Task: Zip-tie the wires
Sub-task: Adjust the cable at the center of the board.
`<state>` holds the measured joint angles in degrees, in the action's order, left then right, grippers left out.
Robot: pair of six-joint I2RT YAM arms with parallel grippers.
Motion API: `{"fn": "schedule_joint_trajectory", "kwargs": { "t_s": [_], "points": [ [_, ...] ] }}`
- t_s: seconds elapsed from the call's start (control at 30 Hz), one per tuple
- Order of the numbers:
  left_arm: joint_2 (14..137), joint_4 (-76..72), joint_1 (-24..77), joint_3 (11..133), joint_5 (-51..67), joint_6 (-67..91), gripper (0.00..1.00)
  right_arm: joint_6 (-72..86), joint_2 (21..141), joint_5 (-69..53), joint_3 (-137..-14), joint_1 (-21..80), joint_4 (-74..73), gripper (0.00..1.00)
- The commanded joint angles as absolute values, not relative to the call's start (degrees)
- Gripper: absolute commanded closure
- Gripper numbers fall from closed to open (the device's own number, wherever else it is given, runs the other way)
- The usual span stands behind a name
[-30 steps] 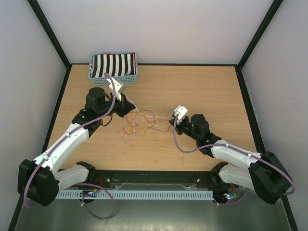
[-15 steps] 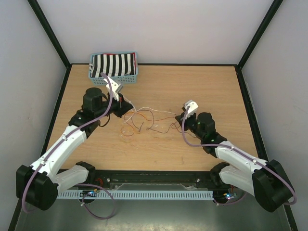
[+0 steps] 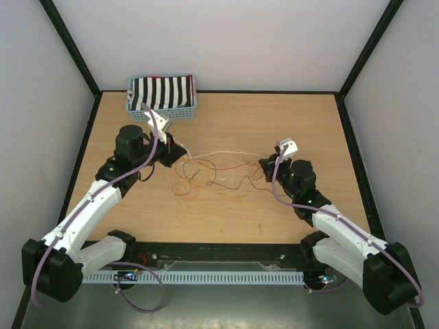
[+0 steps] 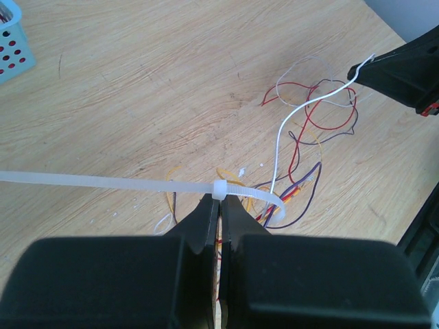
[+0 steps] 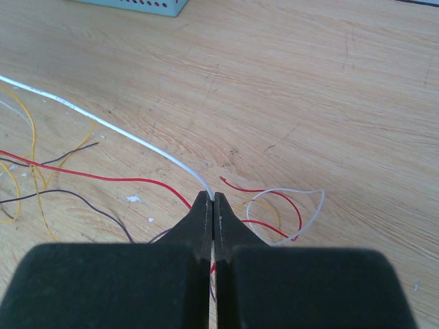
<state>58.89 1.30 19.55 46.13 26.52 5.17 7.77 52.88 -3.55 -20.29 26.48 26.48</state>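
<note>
Left pincer (image 4: 219, 205) is closed, clamped at the head of a translucent white plastic zip tie (image 4: 218, 190). Red and yellow show in the slit between its fingers, so can't tell if strands are pinched too. The tie's long tail runs off to the left edge of the left wrist view. Its short end curls into a small loop just right of the fingertips, with a few strands passing through it.

Right pincer (image 5: 211, 200) is closed on one thin white wire (image 5: 123, 133). That wire runs nearly taut across the light wooden bench (image 3: 274, 123) from the right pincer (image 3: 263, 163) to the loop by the left pincer (image 3: 183, 153).

The rest of the hair-thin wires (image 3: 206, 175), red, orange-yellow, dark and pale, lie in loose tangled loops on the bench between the two pincers, mostly nearer the left one. A few red and white ends curl just beside the right fingertips.

A blue perforated plastic basket (image 3: 186, 111) holding black-and-white striped cloth (image 3: 161, 92) sits at the far left corner of the bench, behind the left arm.
</note>
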Motion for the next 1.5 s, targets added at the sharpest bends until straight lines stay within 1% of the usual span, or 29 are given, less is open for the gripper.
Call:
{"fn": "schedule_joint_trajectory", "kwargs": {
  "t_s": [0.0,0.4,1.1,1.17,1.3,1.33,1.37,1.43,1.47],
  "points": [
    [57.37,1.3,18.83,48.34,25.93,4.92,1.0,10.31,51.24,-0.64,-19.26,25.57,26.09,1.0],
    [56.43,2.0,17.77,48.74,26.02,5.29,1.0,14.33,51.04,4.77,-18.86,23.07,24.54,1.0],
    [56.86,2.11,16.48,49.67,26.94,5.92,1.0,18.18,52.19,7.36,-19.18,18.97,21.92,1.0],
    [56.85,2.0,16.44,49.7,27.1,6.04,1.0,17.71,52.5,5.53,-19.73,18.98,21.86,1.0],
    [57.44,1.9,16.44,50.11,27.8,6.36,1.0,14.12,53.66,-4.44,-20.66,18.9,24.56,1.0],
    [57.6,1.85,16.44,50.25,28.0,6.41,1.0,13.76,54.04,-5.19,-21.14,18.93,23.99,0.98],
    [57.73,1.92,16.44,50.34,28.15,6.37,1.0,13.27,54.29,-5.48,-21.47,18.92,23.59,0.94],
    [57.74,1.92,16.46,50.49,28.19,6.25,1.0,12.61,53.77,-5.66,-21.57,18.98,23.4,0.72],
    [57.76,1.91,16.44,50.6,28.09,6.13,1.0,12.31,53.28,-5.94,-21.52,18.97,23.49,0.64]
  ]
}}
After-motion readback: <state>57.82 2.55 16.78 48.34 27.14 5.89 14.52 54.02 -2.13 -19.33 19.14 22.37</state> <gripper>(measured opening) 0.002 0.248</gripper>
